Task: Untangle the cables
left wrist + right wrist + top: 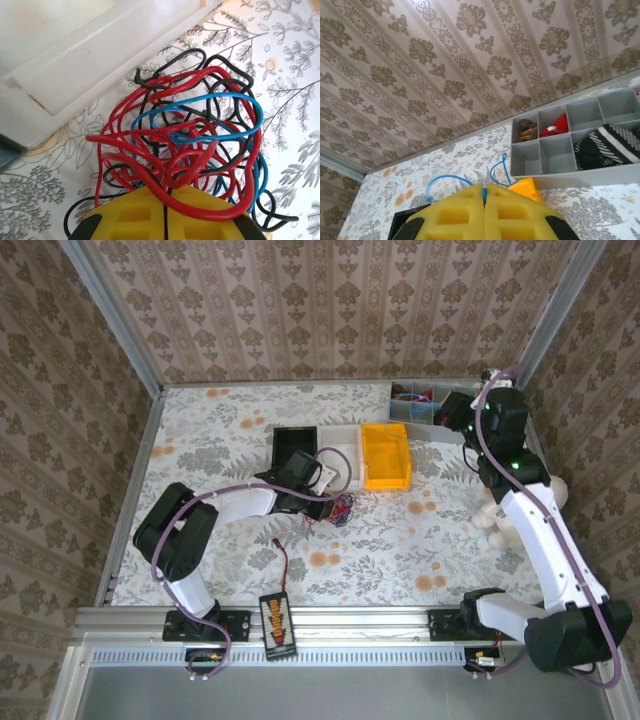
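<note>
The left gripper (165, 192) has its yellow pads pressed together at the near edge of the cables (185, 145), a tangle of red, black and blue loops on the floral table (295, 100). A red strand lies across its tips; whether any strand is pinched cannot be told. A white bin (75, 65) sits just beside the tangle, next to an orange bin (385, 455). The right gripper (484, 189), raised near a divided grey tray (555, 175), is clamped on a blue wire (442, 179)
</note>
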`<state>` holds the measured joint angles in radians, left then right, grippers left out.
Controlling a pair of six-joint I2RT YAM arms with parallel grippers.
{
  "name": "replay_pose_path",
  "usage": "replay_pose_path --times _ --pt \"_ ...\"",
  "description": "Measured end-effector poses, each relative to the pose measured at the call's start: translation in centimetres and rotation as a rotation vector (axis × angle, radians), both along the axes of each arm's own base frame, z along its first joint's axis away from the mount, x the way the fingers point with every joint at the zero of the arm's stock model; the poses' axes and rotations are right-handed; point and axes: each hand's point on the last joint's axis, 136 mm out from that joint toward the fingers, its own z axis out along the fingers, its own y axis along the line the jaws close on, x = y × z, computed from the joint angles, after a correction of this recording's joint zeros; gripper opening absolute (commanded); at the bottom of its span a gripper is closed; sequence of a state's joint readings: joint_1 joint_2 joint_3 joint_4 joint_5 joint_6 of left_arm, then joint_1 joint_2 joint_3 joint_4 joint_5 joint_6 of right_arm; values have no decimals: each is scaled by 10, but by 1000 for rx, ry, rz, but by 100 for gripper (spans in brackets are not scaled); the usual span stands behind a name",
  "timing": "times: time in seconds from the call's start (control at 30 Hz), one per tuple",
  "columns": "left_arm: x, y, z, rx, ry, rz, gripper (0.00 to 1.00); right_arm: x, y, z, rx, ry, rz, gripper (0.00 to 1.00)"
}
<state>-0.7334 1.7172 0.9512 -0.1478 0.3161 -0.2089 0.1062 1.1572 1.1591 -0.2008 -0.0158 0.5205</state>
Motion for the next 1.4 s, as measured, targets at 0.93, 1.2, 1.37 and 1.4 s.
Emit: replay_pose_path --times 0.93,1.2,1.37,1.4 --pt "-1 -5 3 -42 21 11 0 64 43 -146 -74 327 51 0" --pt "-2 -6 3 -44 26 8 0 69 40 -187 -126 418 6 0" --pt "-3 -6 3 -45 29 7 0 63 77 -214 -134 477 107 21" --pt "-3 -6 3 -47 31 6 0 61 83 -218 -139 487 128 32"
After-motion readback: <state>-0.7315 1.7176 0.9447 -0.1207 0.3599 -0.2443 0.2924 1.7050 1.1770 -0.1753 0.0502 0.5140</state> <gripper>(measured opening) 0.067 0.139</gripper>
